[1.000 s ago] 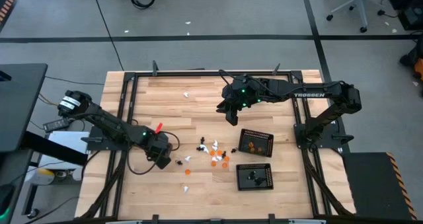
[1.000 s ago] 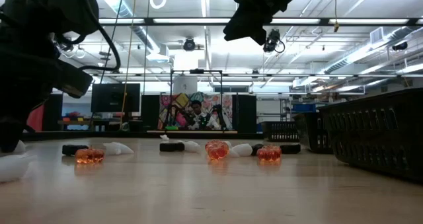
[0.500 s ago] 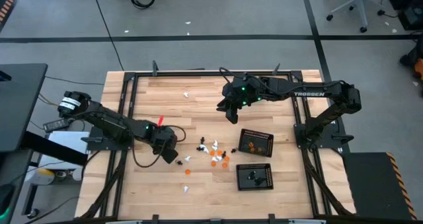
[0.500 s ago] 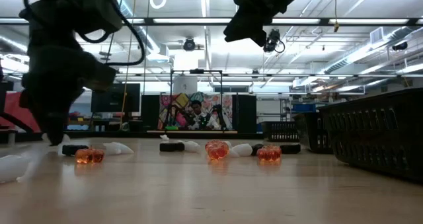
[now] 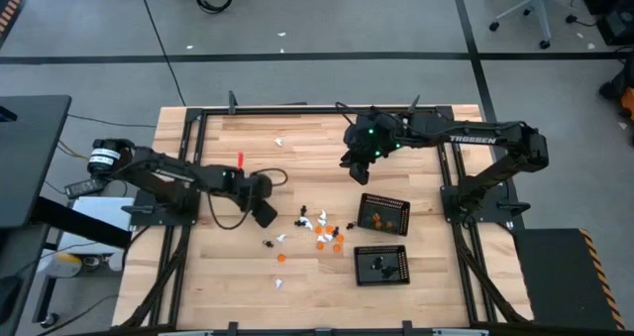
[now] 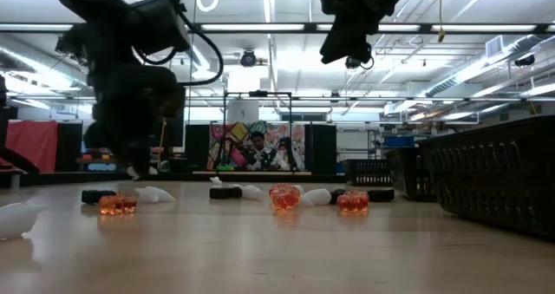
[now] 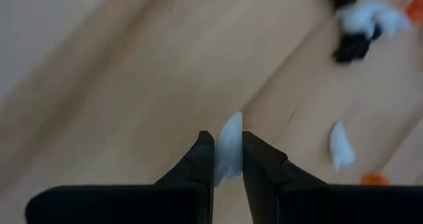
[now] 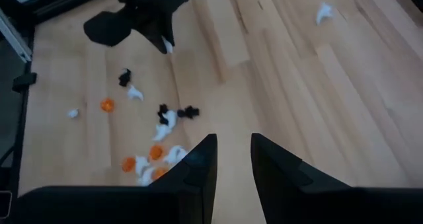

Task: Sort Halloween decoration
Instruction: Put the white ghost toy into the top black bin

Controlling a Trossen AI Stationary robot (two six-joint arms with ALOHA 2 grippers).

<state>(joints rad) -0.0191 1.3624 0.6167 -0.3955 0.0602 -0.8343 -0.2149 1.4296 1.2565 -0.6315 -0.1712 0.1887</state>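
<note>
The Halloween decoration is a scatter of tiny white, orange and black figures (image 5: 319, 227) lying on the wooden table near its middle. One more white figure (image 5: 280, 140) lies alone toward the far edge. My left gripper (image 5: 265, 215) hangs just left of the scatter, shut on a small white figure (image 7: 229, 128). The right wrist view shows that white figure (image 8: 168, 47) at the left gripper's tips. My right gripper (image 5: 359, 172) is high above the table, beyond the scatter, open with nothing between its fingers (image 8: 205, 159). My left gripper pinches the white figure's lower part (image 7: 230, 159) between its two fingertips. The figure's pointed end sticks out past the tips. The fingers come from above, slanting steeply down. The figure is lifted clear of the table.
Two black mesh trays stand right of the scatter: the farther tray (image 5: 383, 214) has orange figures in it, the nearer tray (image 5: 382, 265) has black ones. A black frame (image 5: 198, 118) runs round the table. In the low view a tray wall (image 6: 503, 177) rises at the right.
My left gripper has swung from near the table's front left toward the far edge and the right, rising a little, and now hangs beside the scatter, still shut. My right gripper has drifted slightly toward the table's right edge.
</note>
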